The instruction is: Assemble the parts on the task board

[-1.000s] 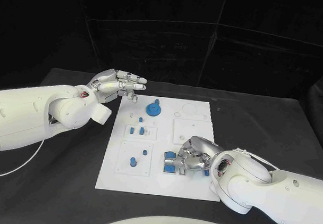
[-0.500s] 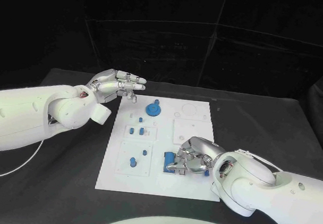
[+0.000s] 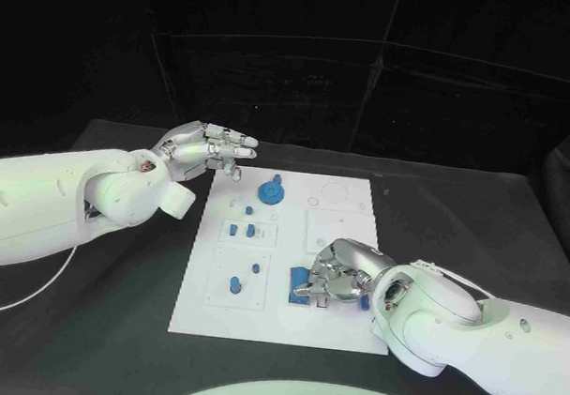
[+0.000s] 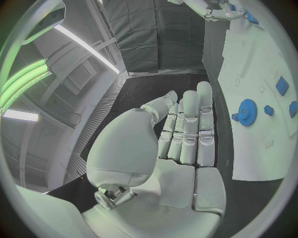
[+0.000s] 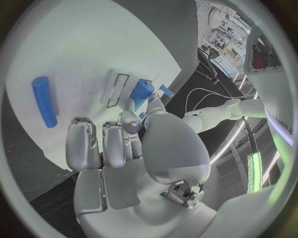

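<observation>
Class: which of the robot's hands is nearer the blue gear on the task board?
Left. The left hand hovers just beside the blue gear; the right hand works at the board's opposite end.

Left hand [image 3: 209, 147] upper left of frame, fingers straight and together, holding nothing; right hand [image 3: 336, 276] lower centre, fingers curled down. Can't tell whether it grips anything.

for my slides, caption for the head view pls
Right hand works at blue parts on the task board's near edge; left hand hovers open beside its far corner.

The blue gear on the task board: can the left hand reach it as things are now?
Probably yes. The left hand hovers open beside the blue gear, with nothing between them; the right hand works far off.
</observation>
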